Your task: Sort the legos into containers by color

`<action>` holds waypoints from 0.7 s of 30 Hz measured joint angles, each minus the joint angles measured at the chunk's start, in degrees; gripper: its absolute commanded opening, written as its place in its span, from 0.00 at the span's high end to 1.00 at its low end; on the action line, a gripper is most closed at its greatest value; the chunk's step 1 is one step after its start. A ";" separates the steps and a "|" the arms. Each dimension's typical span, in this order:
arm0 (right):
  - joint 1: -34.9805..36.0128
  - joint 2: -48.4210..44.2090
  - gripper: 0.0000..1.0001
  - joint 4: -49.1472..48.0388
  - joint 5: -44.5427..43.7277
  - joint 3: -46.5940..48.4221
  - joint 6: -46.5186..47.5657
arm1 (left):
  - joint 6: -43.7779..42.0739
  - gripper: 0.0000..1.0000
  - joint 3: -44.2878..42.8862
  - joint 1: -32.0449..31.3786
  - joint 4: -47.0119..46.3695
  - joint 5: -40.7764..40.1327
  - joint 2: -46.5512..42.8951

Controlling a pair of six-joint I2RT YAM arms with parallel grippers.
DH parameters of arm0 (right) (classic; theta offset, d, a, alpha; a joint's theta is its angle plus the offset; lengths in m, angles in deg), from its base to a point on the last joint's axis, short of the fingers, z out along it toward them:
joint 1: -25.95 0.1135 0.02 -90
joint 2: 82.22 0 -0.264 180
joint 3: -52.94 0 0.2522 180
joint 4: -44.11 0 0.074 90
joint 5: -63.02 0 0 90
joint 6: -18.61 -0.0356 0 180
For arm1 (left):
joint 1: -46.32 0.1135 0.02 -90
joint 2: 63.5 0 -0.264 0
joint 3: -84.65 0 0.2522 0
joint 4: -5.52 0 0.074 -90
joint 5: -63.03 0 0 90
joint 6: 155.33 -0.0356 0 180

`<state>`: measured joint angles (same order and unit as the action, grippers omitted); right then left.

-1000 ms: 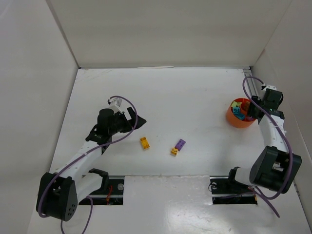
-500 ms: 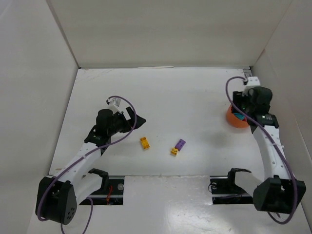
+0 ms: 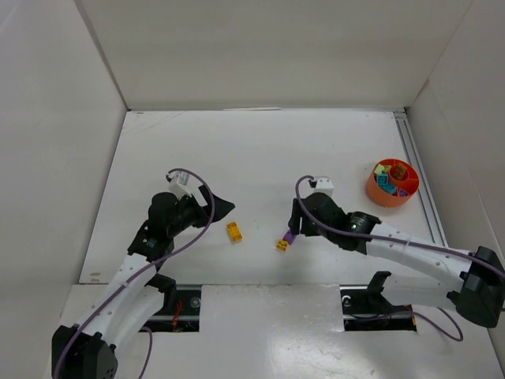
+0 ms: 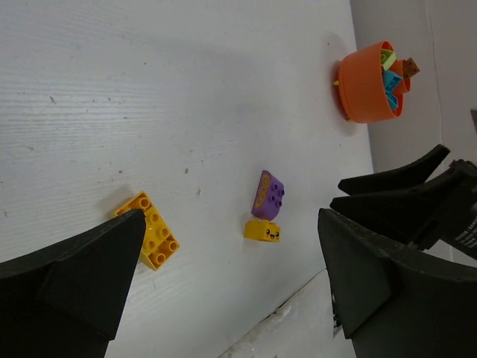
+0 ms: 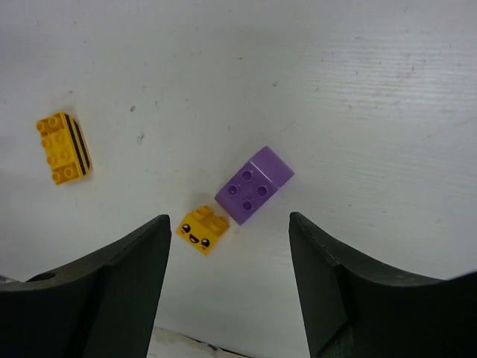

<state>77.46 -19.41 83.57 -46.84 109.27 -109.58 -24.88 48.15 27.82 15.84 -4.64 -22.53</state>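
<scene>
Under right tool (image 5: 227, 224), gaping, empty: purple brick (image 5: 253, 185), likely light, hard, slick; pinch flat sides. Left tool (image 4: 229, 220) also gaping, empty.

Bearing four things in all: a white, faintly scuffed table (image 3: 260, 150). Lying flat left of the middle, studs facing up: a yellow-orange brick (image 3: 234, 230), showing dark stripes along one long edge. Sitting apart from it on the right, turned at a slant, four studs facing up: a purple brick (image 5: 255, 185). Resting just beside the purple brick's near corner: a small yellow brick (image 5: 203, 229), showing a printed smiling face; whether touching or barely apart, not telling. Standing upright, well apart from all three, close to the table's right edge: a round orange bowl (image 3: 379, 196).
</scene>
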 measured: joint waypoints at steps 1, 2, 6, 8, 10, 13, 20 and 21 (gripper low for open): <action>1.20 0.92 0.29 0.00 -1.62 0.02 -3.52 | 0.04 0.00 0.00 -0.17 0.42 -0.02 -1.07; 2.03 2.25 0.29 -0.13 -2.97 0.22 -6.58 | 0.11 0.00 0.00 -0.26 0.85 0.15 -2.03; 4.74 10.95 0.28 1.99 -7.10 2.49 -16.72 | 0.55 0.00 0.39 -0.46 1.27 1.62 -5.14; 6.45 14.60 0.28 2.69 -8.02 3.17 -20.72 | 0.55 0.00 0.44 -0.52 1.75 2.27 -6.01; 7.61 16.85 0.28 2.73 -8.24 3.21 -23.30 | 0.52 0.00 0.44 -0.52 2.58 2.97 -6.60; 8.24 18.58 0.28 2.19 -8.15 3.21 -26.12 | 0.50 0.00 0.50 -0.52 3.39 4.15 -7.15; 8.48 20.17 0.28 1.31 -8.17 3.19 -31.17 | 0.55 0.00 0.66 -0.52 4.17 6.16 -8.24; 8.57 20.28 0.28 1.03 -8.07 3.19 -31.76 | 0.55 0.00 0.66 -0.52 4.17 6.23 -8.28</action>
<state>86.02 0.87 84.59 -54.90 112.46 -141.34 -24.34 48.80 27.30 20.02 1.58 -30.81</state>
